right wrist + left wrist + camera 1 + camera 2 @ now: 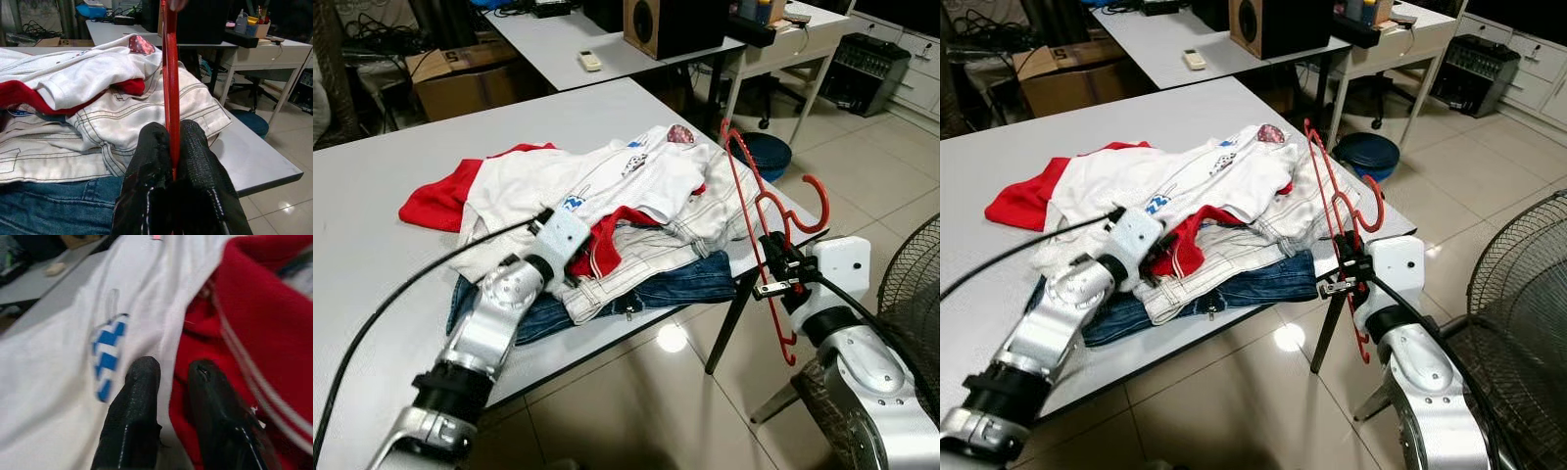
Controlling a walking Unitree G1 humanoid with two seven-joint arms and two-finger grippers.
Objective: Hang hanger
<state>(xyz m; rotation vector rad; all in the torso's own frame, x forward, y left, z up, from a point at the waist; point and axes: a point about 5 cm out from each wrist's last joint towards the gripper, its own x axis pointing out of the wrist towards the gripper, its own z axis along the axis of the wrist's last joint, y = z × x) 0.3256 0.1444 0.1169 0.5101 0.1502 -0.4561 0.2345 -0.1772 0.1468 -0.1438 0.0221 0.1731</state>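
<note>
My right gripper is shut on a red wire hanger, held upright just off the table's right corner with its hook pointing right. In the right wrist view the hanger's bar rises from between the pressed fingertips. My left gripper rests low on the clothes pile, fingers a little apart over a white shirt and a red garment, with nothing clamped between them. The pile holds a white shirt, a cream denim jacket and jeans.
The grey table ends close to the hanger at its right corner. A standing fan is at the far right, close to my right arm. A blue stool stands beyond the corner. A second table with a speaker is behind.
</note>
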